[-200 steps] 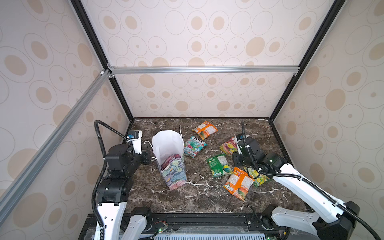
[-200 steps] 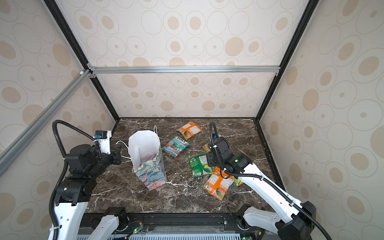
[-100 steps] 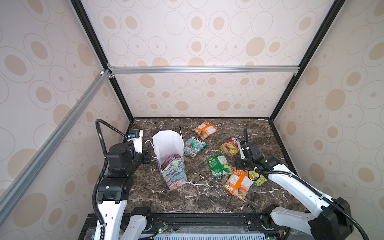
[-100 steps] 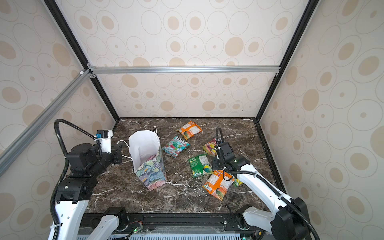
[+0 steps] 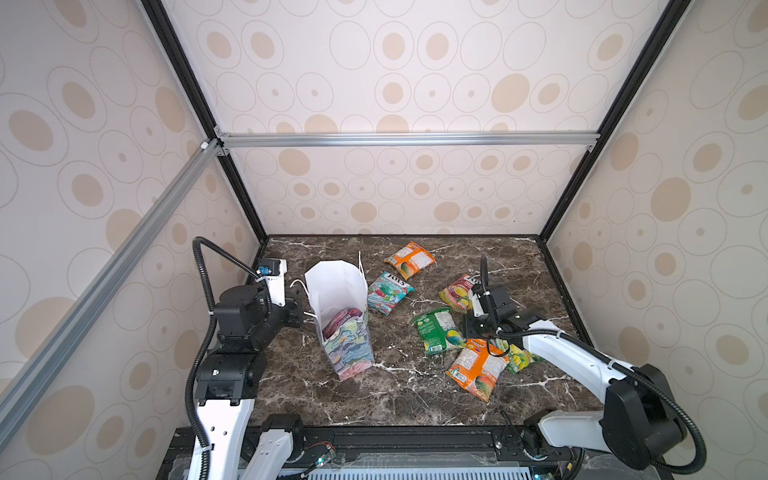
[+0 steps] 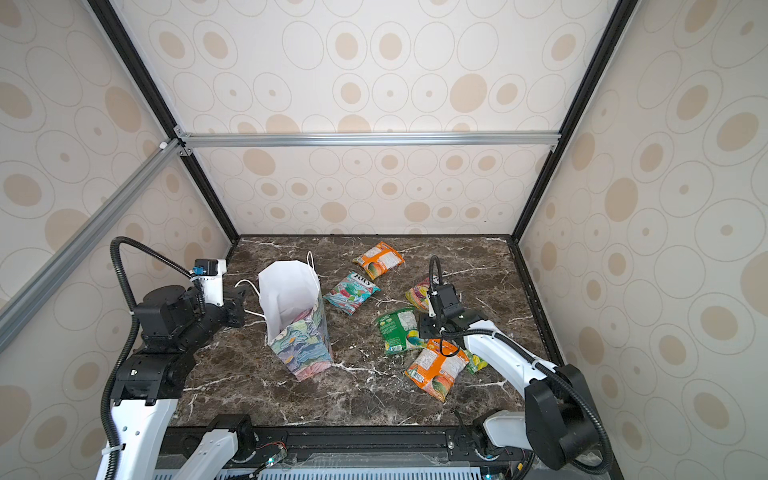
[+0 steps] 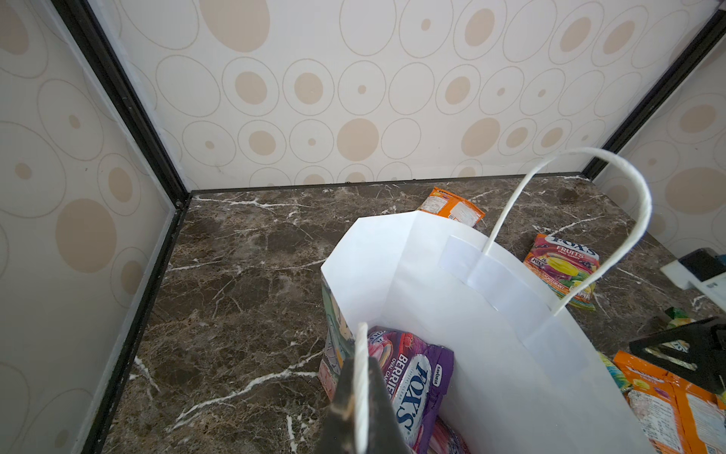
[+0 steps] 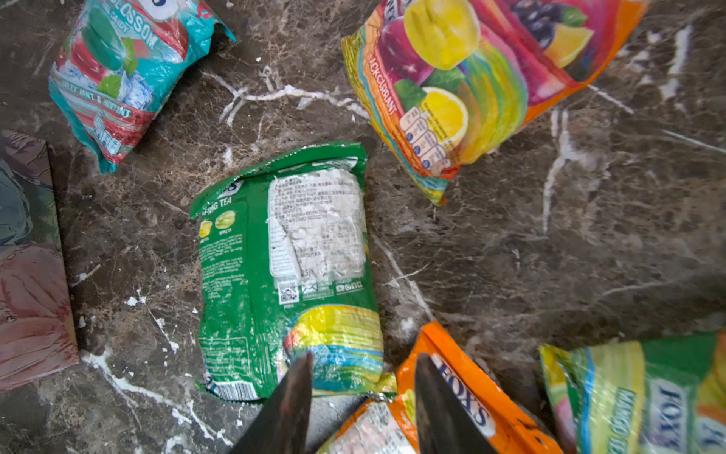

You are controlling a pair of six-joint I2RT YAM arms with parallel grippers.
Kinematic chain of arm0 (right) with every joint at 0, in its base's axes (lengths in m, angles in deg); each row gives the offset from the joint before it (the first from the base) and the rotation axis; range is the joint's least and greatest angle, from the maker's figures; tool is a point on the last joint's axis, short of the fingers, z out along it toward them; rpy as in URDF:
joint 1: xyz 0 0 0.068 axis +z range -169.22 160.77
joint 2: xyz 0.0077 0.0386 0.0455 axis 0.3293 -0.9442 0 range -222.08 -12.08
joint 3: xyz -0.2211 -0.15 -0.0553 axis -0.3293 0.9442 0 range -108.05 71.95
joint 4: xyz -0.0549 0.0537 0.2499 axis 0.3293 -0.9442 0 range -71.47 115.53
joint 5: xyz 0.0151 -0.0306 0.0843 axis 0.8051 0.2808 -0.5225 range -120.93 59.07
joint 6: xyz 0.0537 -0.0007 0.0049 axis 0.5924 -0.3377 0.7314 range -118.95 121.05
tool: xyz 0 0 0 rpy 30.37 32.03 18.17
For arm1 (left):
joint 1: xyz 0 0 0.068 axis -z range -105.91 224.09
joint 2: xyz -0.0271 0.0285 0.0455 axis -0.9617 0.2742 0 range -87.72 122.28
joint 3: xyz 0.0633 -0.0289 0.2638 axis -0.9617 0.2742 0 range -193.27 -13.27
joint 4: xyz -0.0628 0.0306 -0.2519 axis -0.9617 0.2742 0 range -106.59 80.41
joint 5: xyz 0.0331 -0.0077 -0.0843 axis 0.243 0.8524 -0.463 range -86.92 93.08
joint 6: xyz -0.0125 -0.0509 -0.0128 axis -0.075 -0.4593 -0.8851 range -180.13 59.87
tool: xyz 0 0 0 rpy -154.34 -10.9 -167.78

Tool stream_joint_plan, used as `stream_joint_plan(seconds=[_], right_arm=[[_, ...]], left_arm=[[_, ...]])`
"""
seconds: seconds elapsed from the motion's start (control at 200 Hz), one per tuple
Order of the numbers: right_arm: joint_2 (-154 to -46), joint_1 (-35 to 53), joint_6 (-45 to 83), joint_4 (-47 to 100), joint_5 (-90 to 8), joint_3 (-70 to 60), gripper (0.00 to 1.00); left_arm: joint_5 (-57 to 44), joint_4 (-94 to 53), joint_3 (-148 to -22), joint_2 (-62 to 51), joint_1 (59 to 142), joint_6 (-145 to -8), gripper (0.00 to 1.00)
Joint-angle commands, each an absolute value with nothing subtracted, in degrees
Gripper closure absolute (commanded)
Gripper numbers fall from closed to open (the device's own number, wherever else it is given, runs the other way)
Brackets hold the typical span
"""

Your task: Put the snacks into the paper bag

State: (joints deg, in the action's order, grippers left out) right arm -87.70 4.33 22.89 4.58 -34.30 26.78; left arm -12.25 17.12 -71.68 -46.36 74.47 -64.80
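At near right, the right gripper (image 8: 363, 357) hangs with jaws spread and empty above the green packet (image 8: 283, 267) and orange packet (image 8: 451, 393). Left of centre, the left gripper (image 7: 360, 363) pinches the cord handle (image 7: 360, 397) of the paper bag (image 5: 347, 345); a purple packet (image 7: 412, 385) lies inside.

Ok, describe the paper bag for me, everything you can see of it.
The paper bag is tall and narrow, with a pastel floral print outside and plain white paper inside. It stands upright on the dark marble table, left of the loose packets, with its mouth open. It has two white cord handles: the far handle arches free, and the near handle is pinched in the closed left end effector. A purple packet lies inside.
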Motion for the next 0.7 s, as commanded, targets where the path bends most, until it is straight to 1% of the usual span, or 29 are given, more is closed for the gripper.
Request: stream_joint_plan(seconds=[0.0,0.115,0.305,0.395,0.515,0.695], right_arm=[[-90.13,3.52,22.82,10.23,-37.30,27.03,0.55],[-93.36,2.53,24.18,13.05,-38.98,26.16,0.54],[-96.67,-0.69,28.36,23.94,-43.58,29.10,0.48],[-99.12,-0.93,28.56,25.18,-44.17,28.25,0.47],[-102.42,-0.98,28.94,27.46,-45.86,27.39,0.42],[-105.78,-1.03,30.29,29.83,-48.15,26.58,0.41]], left_arm=[[-12.93,17.52,-73.39,-46.95,74.44,-64.27,0.99],[-12.96,17.69,-73.64,-46.61,74.44,-64.27,1.00],[-12.80,17.70,-73.65,-46.96,74.44,-64.27,0.99],[-12.85,17.67,-73.60,-47.01,74.44,-64.27,1.00],[-12.84,17.61,-73.52,-47.02,74.43,-64.27,1.00],[-12.72,17.69,-73.64,-47.03,74.44,-64.18,1.00]])
